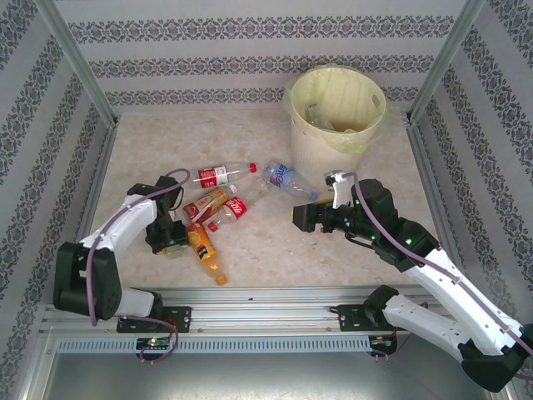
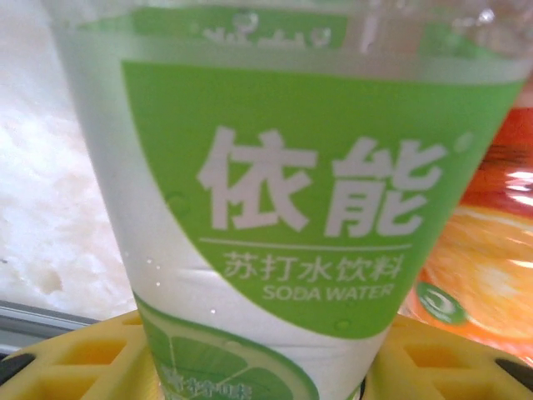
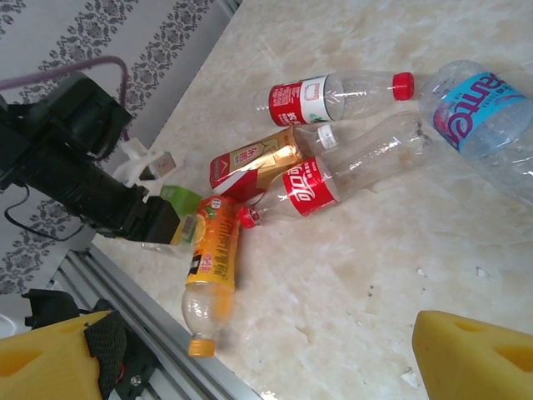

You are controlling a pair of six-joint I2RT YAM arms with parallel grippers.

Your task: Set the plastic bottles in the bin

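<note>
Now: L gripper (image 1: 172,243) clamped on green-label bottle (image 2: 275,192); R gripper (image 1: 304,217) spread, empty, over table (image 1: 275,258); loose bottles (image 1: 221,176) nr L gripper.

Table (image 1: 275,250): beige marbled top, metal rail (image 1: 275,293) along near edge.
Bin (image 1: 310,154): upright at 1 o'clock, close to far edge, pale yellow-green liner folded over rim.
Bottles lie on sides, spread 8 to 12 o'clock around centre, blue-label one beside bin.
- red-label bottle (image 1: 223,174): 10 o'clock, red cap.
- blue-label bottle (image 1: 287,177): 12 o'clock.
- red-and-gold bottle (image 1: 206,202): 9 o'clock, touching crushed cola bottle (image 1: 233,211).
- orange bottle (image 1: 204,250): 8 o'clock, cap toward rail.
- green-label bottle (image 3: 176,200): just beside orange bottle; contact with top unclear.
</note>
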